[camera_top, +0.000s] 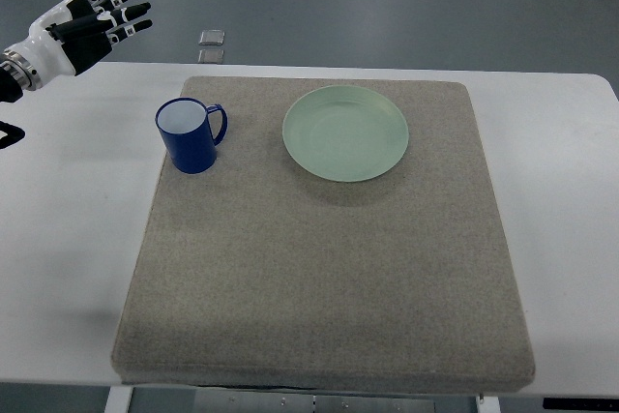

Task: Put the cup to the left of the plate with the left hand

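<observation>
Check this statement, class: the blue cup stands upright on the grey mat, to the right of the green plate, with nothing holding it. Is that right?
One detail is wrong. The top view shows the blue cup upright on the grey mat, to the left of the green plate, not the right. Nothing holds it; the left hand is up at the far left, open.

text: none legible | cup (189,135) — unmarked | plate (345,132) — unmarked

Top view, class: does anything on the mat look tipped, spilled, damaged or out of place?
Nothing stands out. The blue cup stands upright on the grey mat, left of the green plate and apart from it. The plate lies flat and holds nothing. The left hand hovers off the mat, fingers spread, holding nothing.
</observation>
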`<act>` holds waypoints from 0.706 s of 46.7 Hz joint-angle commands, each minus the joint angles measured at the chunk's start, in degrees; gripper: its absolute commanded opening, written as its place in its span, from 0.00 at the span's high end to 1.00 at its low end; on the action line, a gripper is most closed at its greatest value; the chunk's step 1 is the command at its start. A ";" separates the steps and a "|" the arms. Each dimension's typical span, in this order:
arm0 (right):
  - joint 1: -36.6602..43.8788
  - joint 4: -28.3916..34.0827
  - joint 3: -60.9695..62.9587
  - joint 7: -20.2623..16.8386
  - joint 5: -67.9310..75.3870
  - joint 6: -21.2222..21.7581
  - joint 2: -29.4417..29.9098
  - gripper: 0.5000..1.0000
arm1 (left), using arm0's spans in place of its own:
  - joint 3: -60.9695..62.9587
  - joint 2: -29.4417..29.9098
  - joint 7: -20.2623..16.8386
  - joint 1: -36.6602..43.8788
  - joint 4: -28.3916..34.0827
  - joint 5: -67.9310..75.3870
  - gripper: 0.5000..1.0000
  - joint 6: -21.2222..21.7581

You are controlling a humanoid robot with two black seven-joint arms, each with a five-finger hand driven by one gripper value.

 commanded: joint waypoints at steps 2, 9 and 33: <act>0.00 0.00 0.00 0.00 0.00 0.01 0.00 0.14 | -0.04 0.04 5.39 -0.01 1.01 -9.57 0.00 -2.43; 0.00 0.00 0.00 0.00 0.00 -0.07 0.00 0.14 | -0.04 -0.05 9.53 -0.01 1.81 -16.88 0.00 -2.99; 0.00 0.00 0.00 0.00 0.00 0.01 0.00 0.14 | -0.04 -3.47 12.35 -1.24 1.81 -17.50 0.00 -2.70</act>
